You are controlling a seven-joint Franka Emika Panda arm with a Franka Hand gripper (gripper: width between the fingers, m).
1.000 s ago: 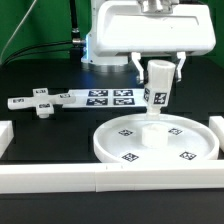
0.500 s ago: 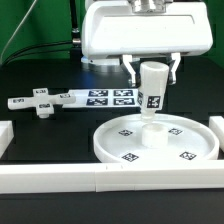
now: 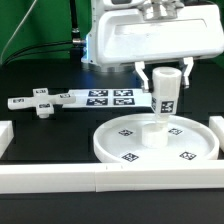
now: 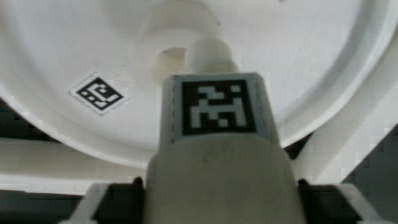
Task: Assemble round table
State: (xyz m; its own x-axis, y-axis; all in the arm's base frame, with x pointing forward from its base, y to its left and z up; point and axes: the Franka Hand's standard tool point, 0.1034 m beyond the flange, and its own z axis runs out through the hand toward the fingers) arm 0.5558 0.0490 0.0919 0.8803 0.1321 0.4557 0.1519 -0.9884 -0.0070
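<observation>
My gripper is shut on the stubby tagged cylinder post and holds it nearly upright over the middle of the large round disc. The post's narrow lower end reaches the disc's centre. In the wrist view the post fills the middle between my dark fingers, and the disc with one tag lies beyond it. The cross-shaped piece lies on the black table at the exterior view's left, apart from the gripper.
The marker board lies behind the disc, next to the cross-shaped piece. White border rails run along the front, the exterior view's left and right of the work area.
The gripper and the post have shifted to the exterior view's right, after a small move left, and the hand has turned. The disc and cross-shaped piece have not moved.
</observation>
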